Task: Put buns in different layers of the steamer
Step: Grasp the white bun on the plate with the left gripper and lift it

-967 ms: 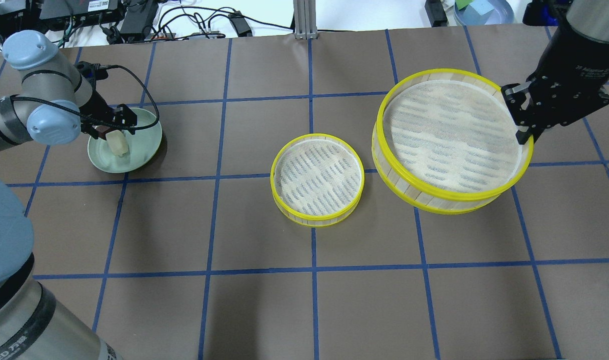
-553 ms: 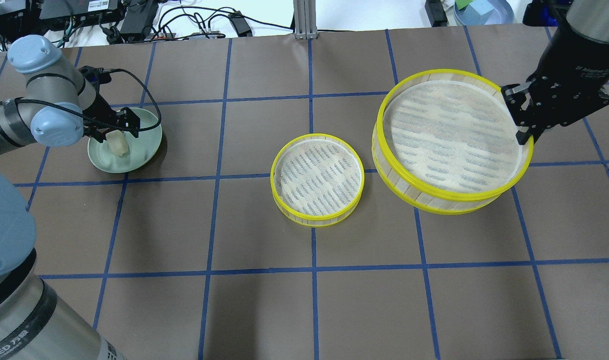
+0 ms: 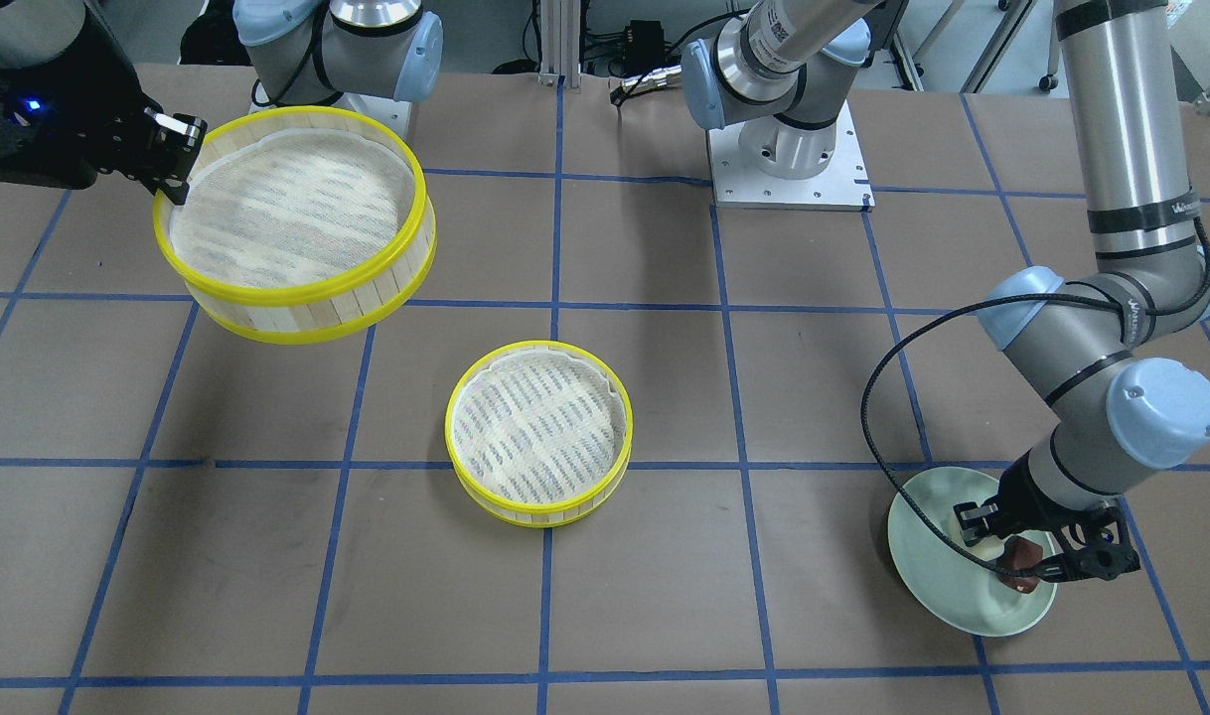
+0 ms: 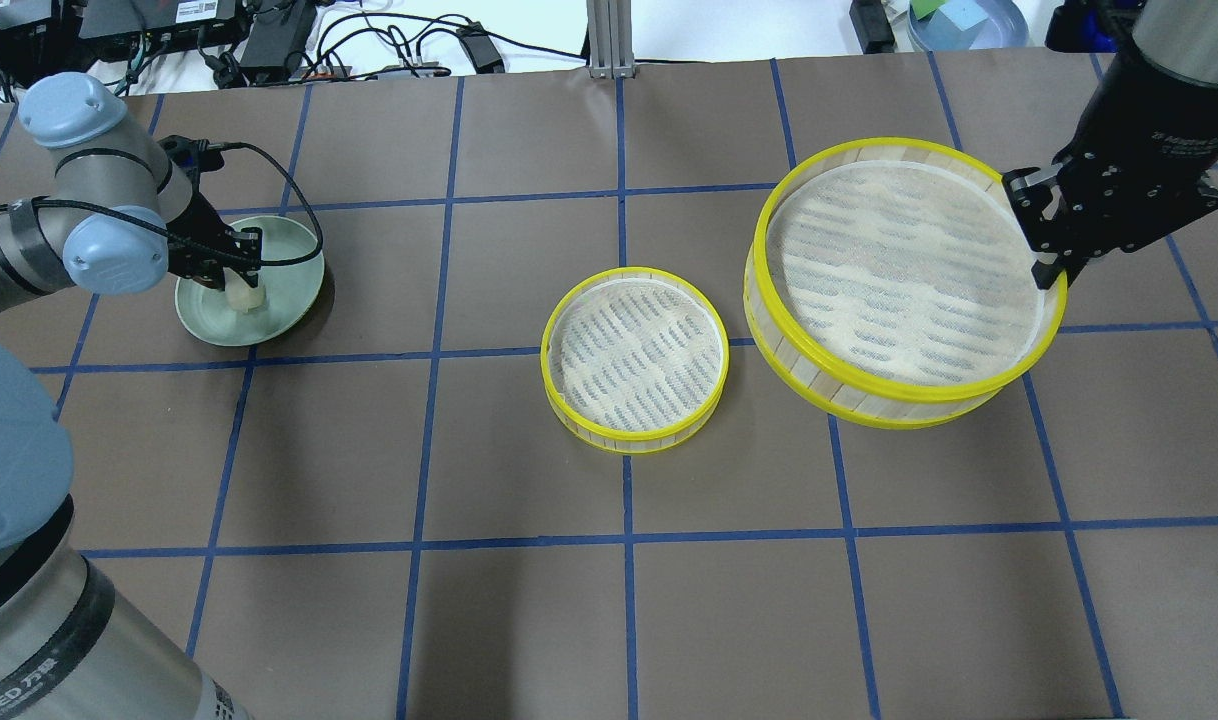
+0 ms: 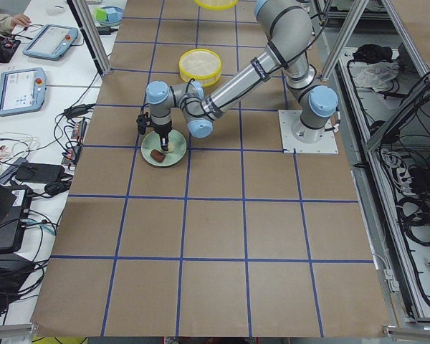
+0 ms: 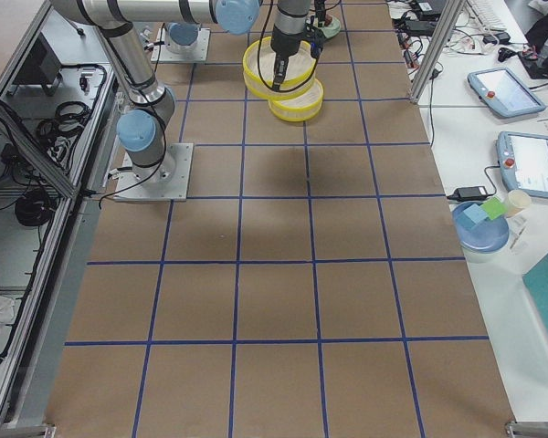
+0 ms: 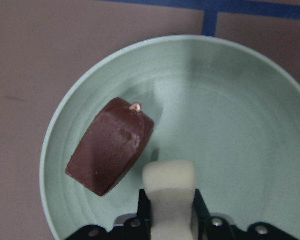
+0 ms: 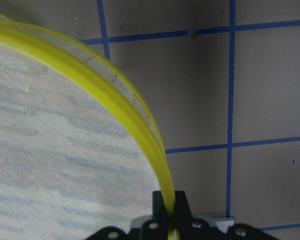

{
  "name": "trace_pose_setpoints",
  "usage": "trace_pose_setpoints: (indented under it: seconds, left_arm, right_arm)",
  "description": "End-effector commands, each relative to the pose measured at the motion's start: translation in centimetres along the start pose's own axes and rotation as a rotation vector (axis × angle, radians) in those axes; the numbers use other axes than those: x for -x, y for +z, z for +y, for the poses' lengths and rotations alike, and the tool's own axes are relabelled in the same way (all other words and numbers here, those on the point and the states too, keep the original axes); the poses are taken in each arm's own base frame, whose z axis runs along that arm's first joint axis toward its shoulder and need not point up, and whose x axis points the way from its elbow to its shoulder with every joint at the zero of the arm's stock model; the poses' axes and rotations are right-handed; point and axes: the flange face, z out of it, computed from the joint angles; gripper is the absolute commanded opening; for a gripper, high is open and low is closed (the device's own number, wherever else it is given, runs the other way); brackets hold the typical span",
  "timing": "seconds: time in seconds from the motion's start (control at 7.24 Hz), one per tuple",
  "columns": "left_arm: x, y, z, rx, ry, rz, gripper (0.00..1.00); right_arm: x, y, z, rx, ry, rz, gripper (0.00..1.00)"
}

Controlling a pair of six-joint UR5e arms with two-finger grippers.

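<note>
1. The table (image 4: 529, 620) is covered in brown paper crossed by a grid of blue tape.
2. The left arm (image 4: 29, 640) fills the overhead view's near corner. The band at its base bears white print cut by the frame edge, of which "EED" and some Chinese characters show. White lettering on the right gripper's black body and on the arm's dark bands is too small to read.
3. The held steamer tray (image 4: 899, 270) hangs slightly tilted above the table's right half, its white mesh floor bare.
4. The right gripper (image 4: 1047, 272) is clamped on that tray's yellow rim. The right wrist view shows the rim running between its two fingers, one inside the wall and one outside.
5. The second steamer tray (image 4: 634, 360) sits flat near the table's centre, mesh bare, close beside the held tray.
6. The pale green plate (image 7: 240, 125) lies on the table's far left side.
7. The reddish-brown bun (image 7: 112, 147) lies free on the plate, just beside the other bun.
8. The cream-white bun (image 7: 168, 190) is at the plate, pinched between the left gripper (image 4: 235, 268) and its black fingers (image 7: 145, 212). Whether it is lifted off the plate cannot be told.
</note>
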Motion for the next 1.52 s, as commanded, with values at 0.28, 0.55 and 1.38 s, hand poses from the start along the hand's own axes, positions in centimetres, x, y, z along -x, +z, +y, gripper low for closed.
trace_pose_setpoints:
  seconds: [0.28, 0.55, 1.38]
  left_arm:
    - [-0.6, -2.7, -1.0, -0.029, 0.04, 0.002, 0.0]
    - [-5.5, -7.2, -1.3, -0.066, 0.025, 0.096, 0.0]
    - [-31.3, -13.6, 6.1, -0.063, 0.126, 0.239, 0.0]
  right_arm:
    - [-0.1, 0.1, -0.1, 0.005, 0.002, -0.001, 0.0]
    - [-0.1, 0.1, -0.1, 0.003, 0.002, -0.001, 0.0]
    - [-0.1, 0.1, -0.2, 0.0, 0.001, -0.002, 0.0]
